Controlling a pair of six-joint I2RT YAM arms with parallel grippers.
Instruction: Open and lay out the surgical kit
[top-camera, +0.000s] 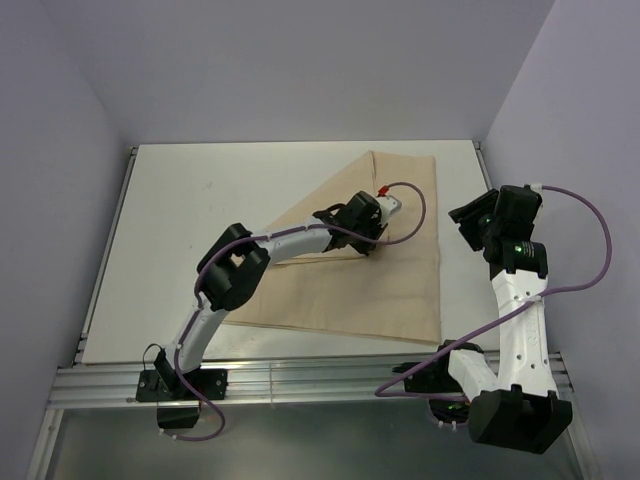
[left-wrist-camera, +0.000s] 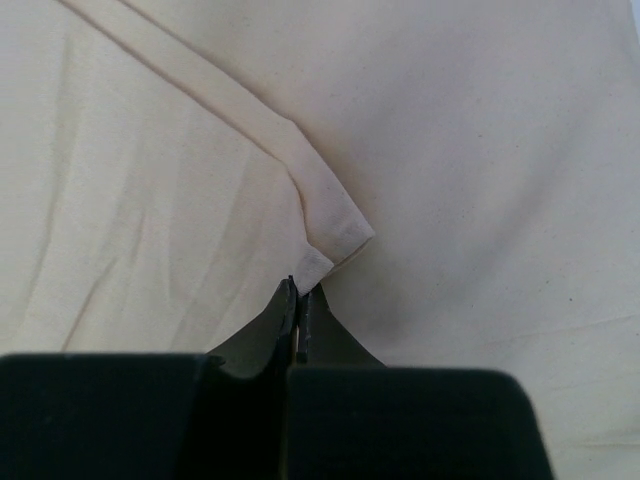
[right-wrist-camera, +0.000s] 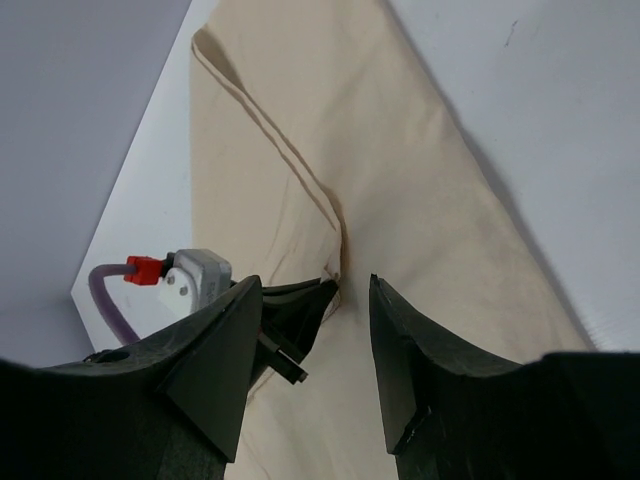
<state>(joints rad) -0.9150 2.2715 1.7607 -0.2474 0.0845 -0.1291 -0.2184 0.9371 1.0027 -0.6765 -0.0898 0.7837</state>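
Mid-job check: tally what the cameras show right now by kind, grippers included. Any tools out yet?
Tan wrap: 1
Grippers: 2 (left gripper shut on the wrap's folded corner, right gripper open beside it)
Tools or packets showing: 0
Total: 3

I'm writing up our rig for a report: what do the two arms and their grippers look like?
The left arm and right arm have white links with black joints and purple cables. Left gripper and right gripper have black wedge-shaped fingers.
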